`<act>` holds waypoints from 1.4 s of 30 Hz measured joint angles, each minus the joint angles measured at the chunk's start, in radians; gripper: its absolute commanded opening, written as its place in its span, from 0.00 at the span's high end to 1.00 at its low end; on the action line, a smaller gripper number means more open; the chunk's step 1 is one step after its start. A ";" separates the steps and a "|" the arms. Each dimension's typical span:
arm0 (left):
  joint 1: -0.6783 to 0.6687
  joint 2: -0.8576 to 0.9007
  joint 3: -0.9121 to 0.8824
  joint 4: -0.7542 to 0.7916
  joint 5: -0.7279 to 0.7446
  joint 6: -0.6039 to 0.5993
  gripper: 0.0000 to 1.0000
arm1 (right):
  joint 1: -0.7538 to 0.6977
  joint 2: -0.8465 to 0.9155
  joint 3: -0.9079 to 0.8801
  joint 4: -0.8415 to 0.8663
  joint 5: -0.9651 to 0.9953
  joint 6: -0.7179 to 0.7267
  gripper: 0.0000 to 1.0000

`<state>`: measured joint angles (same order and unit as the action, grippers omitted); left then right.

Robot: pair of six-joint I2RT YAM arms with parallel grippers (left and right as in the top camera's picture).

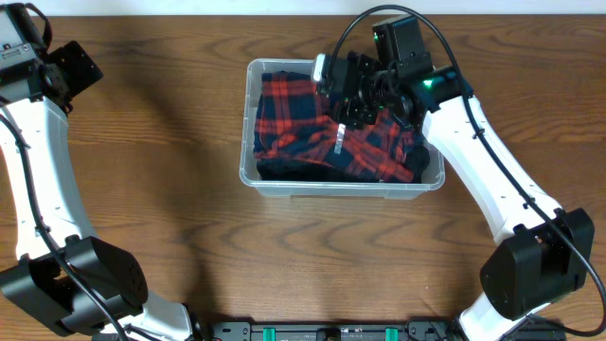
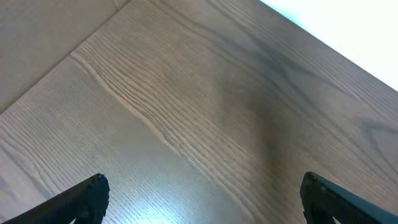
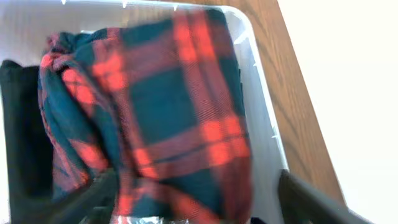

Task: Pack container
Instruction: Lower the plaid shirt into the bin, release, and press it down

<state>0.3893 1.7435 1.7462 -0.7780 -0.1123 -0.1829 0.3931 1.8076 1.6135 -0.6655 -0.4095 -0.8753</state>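
The clear plastic container (image 1: 341, 189) stands mid-table and holds a red and dark blue plaid garment (image 1: 294, 118) over a dark garment (image 1: 289, 171). My right gripper (image 1: 355, 90) hovers over the container's back right part, above the plaid cloth. In the right wrist view its fingers (image 3: 193, 186) are spread wide on either side of the plaid garment (image 3: 168, 106), with the container's wall (image 3: 258, 106) to the right. My left gripper (image 1: 80, 62) is open and empty at the far back left, over bare wood (image 2: 202, 183).
The small white strip over the plaid cloth is a finger of my right gripper. The dark garment (image 3: 18, 124) fills the left side of the right wrist view. The wooden table (image 1: 142, 189) surrounds the container; its back edge runs close behind the right arm.
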 measured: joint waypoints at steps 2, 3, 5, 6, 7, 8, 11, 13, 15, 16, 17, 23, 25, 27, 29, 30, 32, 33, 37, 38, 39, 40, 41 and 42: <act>0.000 0.000 0.000 0.000 0.000 0.000 0.02 | 0.000 0.005 0.000 0.002 0.003 0.012 0.01; 0.000 0.000 0.000 0.000 0.000 0.000 0.02 | 0.000 0.008 0.000 0.004 0.004 0.011 0.01; 0.000 0.000 0.000 0.000 0.000 0.000 0.02 | 0.000 0.020 0.000 0.007 0.008 0.013 0.01; 0.000 0.000 0.000 0.000 0.000 0.000 0.02 | 0.000 0.030 0.000 0.014 0.014 0.015 0.01; 0.000 0.000 0.000 0.000 0.000 0.000 0.02 | 0.000 0.037 0.000 0.026 0.018 0.021 0.01; 0.000 0.000 0.000 0.000 0.000 0.000 0.02 | 0.000 0.046 0.000 0.046 0.026 0.031 0.02; 0.000 0.000 0.000 0.000 0.000 0.000 0.02 | 0.000 0.069 0.000 0.137 0.061 0.085 0.22; 0.000 0.000 0.000 0.000 0.000 0.000 0.02 | 0.000 0.084 0.000 0.193 0.096 0.156 0.43; 0.000 0.000 0.000 0.000 0.000 0.000 0.02 | 0.000 0.096 0.000 0.236 0.129 0.229 0.61; 0.000 0.000 0.000 0.000 0.000 0.000 0.02 | 0.000 0.101 0.000 0.253 0.141 0.264 0.66; 0.000 0.000 0.000 0.000 0.000 0.000 0.02 | -0.001 0.106 0.000 0.263 0.151 0.295 0.70; 0.000 0.000 0.000 0.000 0.000 0.000 0.02 | -0.001 0.166 0.001 0.274 0.185 0.481 0.83; 0.000 0.000 0.000 0.000 0.000 0.000 0.02 | -0.001 0.202 0.002 0.259 0.188 0.518 0.83; 0.000 0.000 0.000 0.000 0.000 0.000 0.02 | -0.001 0.239 0.003 0.246 0.192 0.538 0.83; 0.000 0.000 0.000 0.000 0.000 0.000 0.02 | -0.001 0.279 0.005 0.243 0.195 0.552 0.81; 0.000 0.000 0.000 0.000 0.000 0.000 0.02 | -0.001 0.299 0.011 0.245 0.196 0.559 0.80; 0.000 0.000 0.000 0.000 0.000 0.000 0.02 | -0.003 0.329 0.024 0.252 0.202 0.568 0.79; 0.000 0.000 0.000 0.000 0.000 0.000 0.02 | -0.003 0.340 0.031 0.257 0.205 0.571 0.79; 0.000 0.000 0.000 0.000 0.000 0.000 0.02 | -0.005 0.369 0.045 0.272 0.223 0.579 0.78; 0.000 0.000 0.000 0.000 0.000 0.000 0.02 | -0.005 0.370 0.045 0.275 0.224 0.580 0.77; 0.000 0.000 0.000 0.000 0.000 0.000 0.02 | -0.005 0.372 0.045 0.280 0.227 0.580 0.77; 0.000 0.000 0.000 0.000 0.000 0.000 0.02 | -0.005 0.372 0.045 0.283 0.227 0.580 0.76; 0.000 0.000 0.000 0.000 0.000 0.000 0.02 | -0.005 0.371 0.045 0.286 0.228 0.581 0.76; 0.000 0.000 0.000 0.000 0.000 0.000 0.02 | -0.005 0.369 0.044 0.290 0.229 0.580 0.74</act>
<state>0.3893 1.7435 1.7462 -0.7780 -0.1123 -0.1829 0.3885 2.1769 1.6577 -0.3759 -0.1806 -0.2951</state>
